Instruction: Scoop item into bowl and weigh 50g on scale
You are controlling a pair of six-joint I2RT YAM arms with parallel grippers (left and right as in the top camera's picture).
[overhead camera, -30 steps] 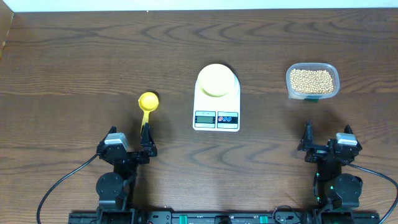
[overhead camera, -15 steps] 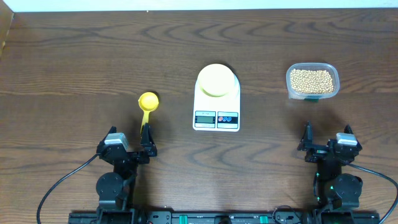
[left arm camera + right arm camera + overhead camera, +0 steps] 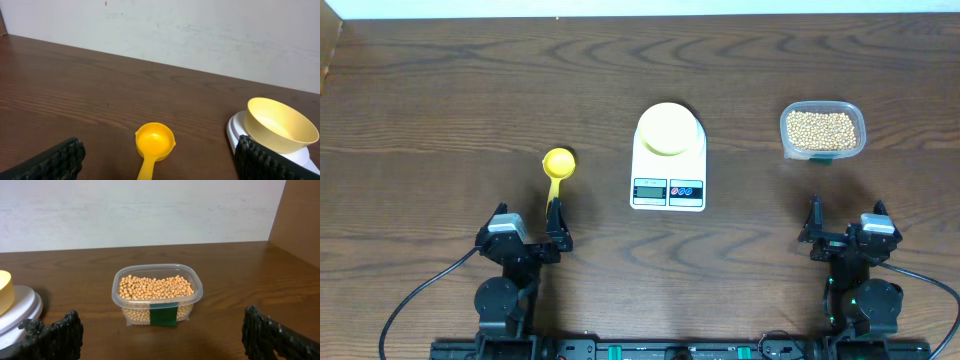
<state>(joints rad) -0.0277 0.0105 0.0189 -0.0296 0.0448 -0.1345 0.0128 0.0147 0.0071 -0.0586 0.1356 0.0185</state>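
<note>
Far left, the left gripper (image 3: 528, 222) is held up at the near edge of the table, ribbed black jaws spread wide, nothing in them. Just ahead of it lies a glossy bright yellow plastic scoop (image 3: 558, 162), round cup, handle pointing back at that gripper.

In the middle is the smooth white rounded-rectangle scale (image 3: 668, 180), with the pale yellow-green bowl (image 3: 667, 128) on its platform, looking empty inside.

Right of that, well apart, there's a clear plastic tub (image 3: 197, 287) with a green label (image 3: 163, 315), nearly full of small round tan beans (image 3: 155, 286). The right gripper (image 3: 847, 215) is parked near it, jaws also spread and empty.

Dark wood-grain table (image 3: 440, 100), scuffed white wall (image 3: 200, 35) behind.
</note>
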